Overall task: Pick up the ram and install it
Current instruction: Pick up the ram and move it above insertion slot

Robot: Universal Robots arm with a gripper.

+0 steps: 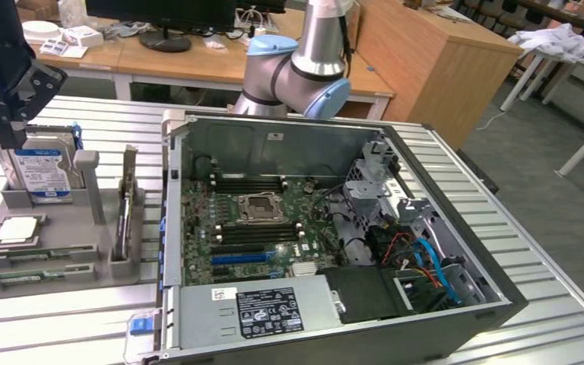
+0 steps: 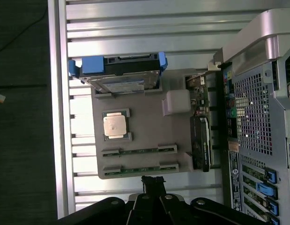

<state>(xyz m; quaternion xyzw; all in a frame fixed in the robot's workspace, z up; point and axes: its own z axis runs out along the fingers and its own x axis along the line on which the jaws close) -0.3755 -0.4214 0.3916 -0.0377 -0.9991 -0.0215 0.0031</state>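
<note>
Silver slats make up the big table, with wooden desks standing behind it. On the table sits a big open computer case, and I can see a green board inside it. Behind the case rises the robot arm, grey with blue caps.

Just beside the case, on the exterior view's left, lies a flat grey tray. A silver hard drive with a blue label stands up in it.

The dark gripper hangs over that side of the tray. Its fingers are pressed together and hold nothing.

Two long green sticks stand on edge in slots in the tray, well apart from the case. One ram stick is just beside the square silver chip. The other ram stick lies at the tray's outer edge.
</note>
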